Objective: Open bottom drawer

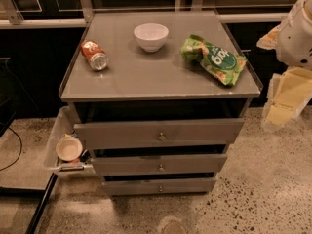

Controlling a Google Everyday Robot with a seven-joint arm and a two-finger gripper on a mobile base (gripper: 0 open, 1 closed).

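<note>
A grey cabinet point(161, 77) stands in the middle with three drawer fronts stacked below its top. The bottom drawer point(159, 185) has the slimmest grey front, low near the floor, with a small brass knob point(160, 188) at its centre. A thin dark gap shows above its front. The mid-sized front point(159, 164) and the widest front point(158, 132) sit above it, each with a dark gap over it. My gripper point(282, 101), pale yellow under a white arm segment point(297, 30), hangs at the right edge, well right of and above the drawers, touching nothing.
On the cabinet top lie a white bowl point(151, 36), an orange can on its side point(95, 55) and a green snack bag point(213, 58). A side tray point(53, 140) at the cabinet's left holds a small bowl point(68, 148). The speckled floor point(253, 189) surrounds it.
</note>
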